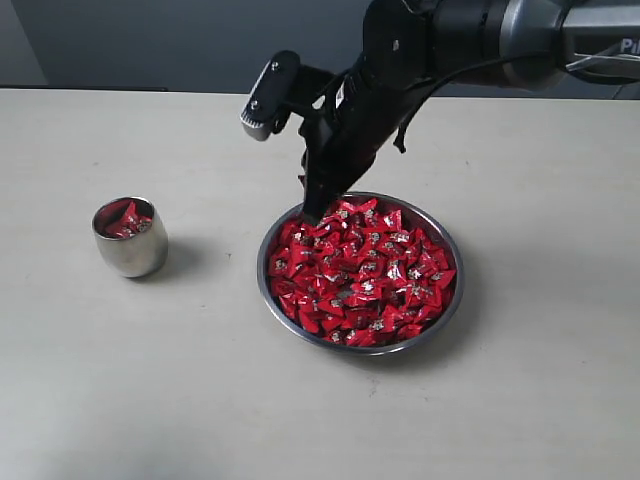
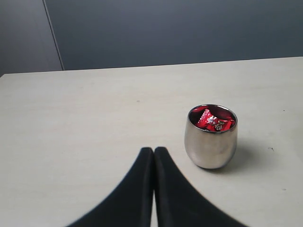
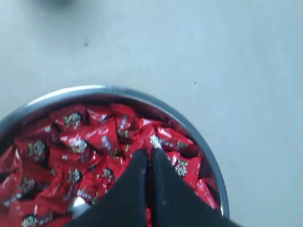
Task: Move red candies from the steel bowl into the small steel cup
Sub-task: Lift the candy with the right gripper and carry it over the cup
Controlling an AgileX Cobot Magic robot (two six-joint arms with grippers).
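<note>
While a few candies already lie in the cup, most sit in the bowl, so transfer is early; my right claw is closed, tips above them, no candy visibly gripped.

The right tool is pointing steeply downward, its fingers pressing flat together; its dark arm is rising above and behind it. The left tool is hovering high, fingers likewise pressing together.
</note>
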